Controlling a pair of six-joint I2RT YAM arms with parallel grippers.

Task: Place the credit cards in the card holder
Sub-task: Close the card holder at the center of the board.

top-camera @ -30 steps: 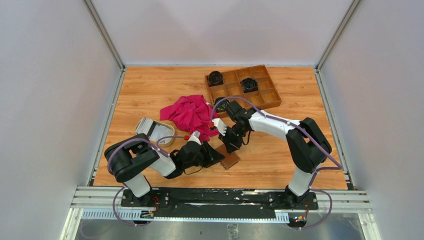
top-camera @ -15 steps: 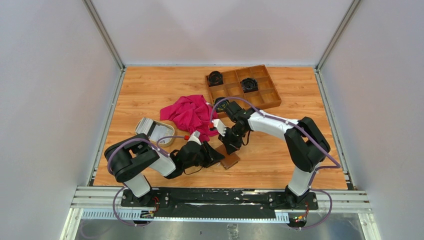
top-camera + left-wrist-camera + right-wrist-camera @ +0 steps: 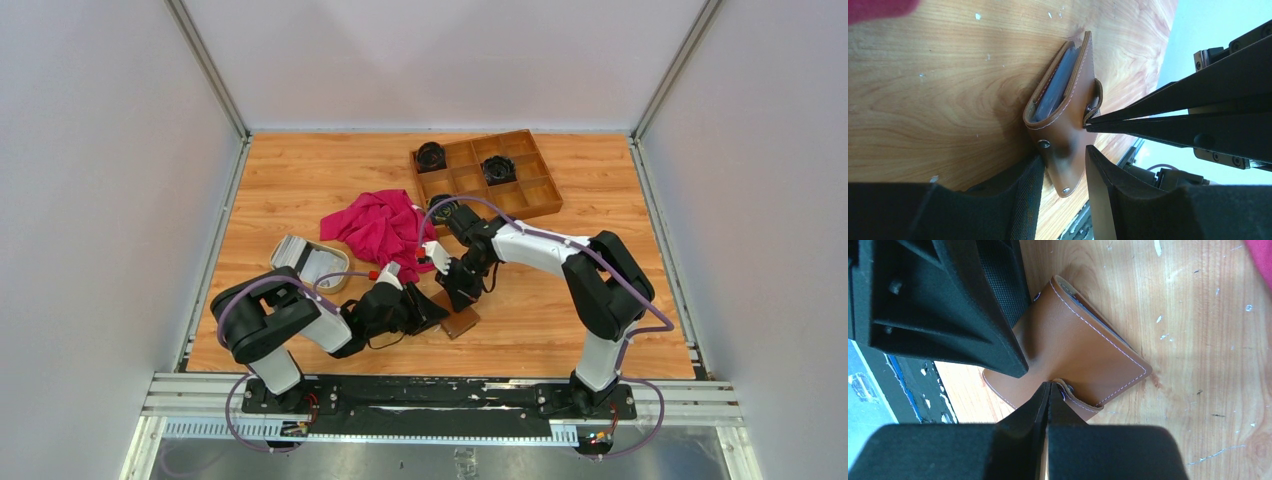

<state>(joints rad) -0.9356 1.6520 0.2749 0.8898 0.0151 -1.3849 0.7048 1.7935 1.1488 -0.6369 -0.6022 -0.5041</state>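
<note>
The brown leather card holder (image 3: 462,322) lies on the table between both arms. In the left wrist view it (image 3: 1063,115) is folded, with grey pockets showing at its edge. My left gripper (image 3: 1063,160) is part open around its lower flap corner, low over the table (image 3: 432,312). My right gripper (image 3: 1048,386) is shut, its tips pinching the snap tab on the holder's cover (image 3: 1083,347); from above it (image 3: 460,297) comes down over the holder. The credit cards (image 3: 295,253), a grey-white stack, lie in a cream oval dish (image 3: 338,281) to the left.
A red cloth (image 3: 383,227) lies crumpled just behind the grippers. A brown wooden compartment tray (image 3: 540,205) with black round parts stands at the back right. Grey walls close in the table on three sides.
Almost nothing: the right arm's elbow has shifted slightly left. Both grippers stay at the card holder.
</note>
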